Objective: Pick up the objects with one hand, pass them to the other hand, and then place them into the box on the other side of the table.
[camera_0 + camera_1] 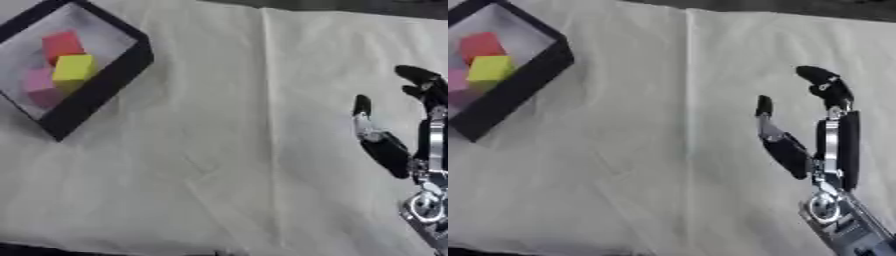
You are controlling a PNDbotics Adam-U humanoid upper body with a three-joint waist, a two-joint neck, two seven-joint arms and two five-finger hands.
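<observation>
lab test bench | cloth-covered table (pixel 262 125) | robot hand (pixel 824 145)

Cream cloth (pixel 227 150) w/ lengthwise fold crease over table; dark strip (pixel 798 6) along far edge.

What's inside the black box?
Inside the black box sit three blocks: a red block, a yellow block in front of it, and a pink block. The yellow block hides part of the pink one.
</observation>
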